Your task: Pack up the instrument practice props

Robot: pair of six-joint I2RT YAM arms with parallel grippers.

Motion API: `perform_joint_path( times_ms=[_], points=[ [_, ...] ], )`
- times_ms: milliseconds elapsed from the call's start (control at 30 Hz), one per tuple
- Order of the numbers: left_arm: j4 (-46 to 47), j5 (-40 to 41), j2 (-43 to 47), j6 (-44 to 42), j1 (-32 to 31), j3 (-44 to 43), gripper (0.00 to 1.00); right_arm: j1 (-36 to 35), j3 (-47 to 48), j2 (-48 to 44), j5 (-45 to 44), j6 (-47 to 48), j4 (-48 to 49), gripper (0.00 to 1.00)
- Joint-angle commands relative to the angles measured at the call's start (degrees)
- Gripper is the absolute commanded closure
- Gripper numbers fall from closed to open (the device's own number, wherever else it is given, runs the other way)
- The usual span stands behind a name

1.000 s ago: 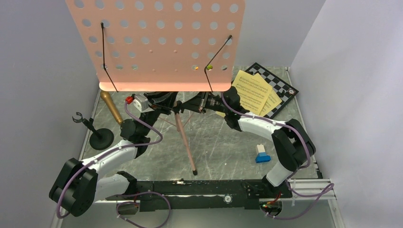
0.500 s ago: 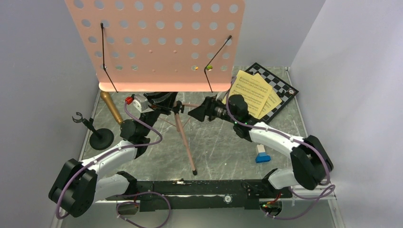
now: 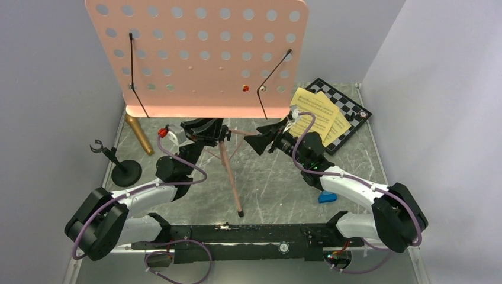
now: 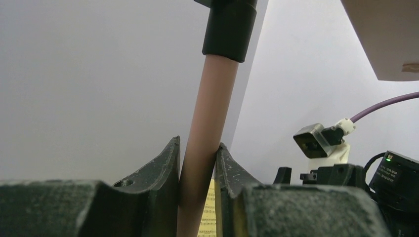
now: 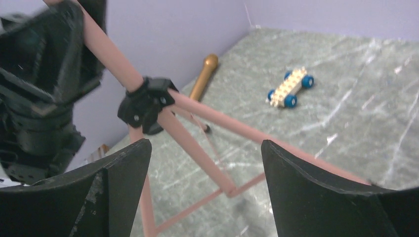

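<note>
Pink perforated music stand (image 3: 195,53); yellow sheet-music pages (image 3: 317,115); black-and-white checked chessboard (image 3: 354,107); gold-brown microphone (image 3: 139,135); grey-green veined table (image 3: 272,177); cream brick car (image 5: 290,88), blue wheels.

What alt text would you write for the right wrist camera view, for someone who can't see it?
The open right pincer frames the pink music stand, whose tripod legs splay over a grey marbled table. Beyond them lie a gold-brown microphone and a toy brick car with blue wheels.

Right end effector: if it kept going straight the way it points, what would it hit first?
Probably the legs of the pink music stand, just below their black hub, straight ahead of the open right end effector; depth is unclear.
</note>
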State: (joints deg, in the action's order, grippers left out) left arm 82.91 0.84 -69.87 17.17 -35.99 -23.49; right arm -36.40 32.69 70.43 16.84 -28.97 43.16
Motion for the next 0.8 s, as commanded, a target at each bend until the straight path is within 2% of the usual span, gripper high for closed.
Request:
perform_joint_path(
  times_ms=[0,233,567,767],
  points=[
    [-21.83,2.36,-6.18,10.35,-3.87,11.24,1.0,0.02,3.44,1.99,2.81,0.28,15.26,0.13],
    [-20.36,2.55,-7.25,10.73,-5.29,13.49,1.0,0.1,8.86,8.93,8.0,-5.08,27.83,0.14],
    [-13.3,2.85,-14.17,14.48,-9.29,16.7,1.0,0.06,20.18,16.21,15.41,-11.94,32.2,0.16],
    [-13.43,3.22,-13.31,14.92,-9.77,17.78,1.0,-0.24,25.0,20.37,20.34,-14.52,33.73,0.2]
  ],
)
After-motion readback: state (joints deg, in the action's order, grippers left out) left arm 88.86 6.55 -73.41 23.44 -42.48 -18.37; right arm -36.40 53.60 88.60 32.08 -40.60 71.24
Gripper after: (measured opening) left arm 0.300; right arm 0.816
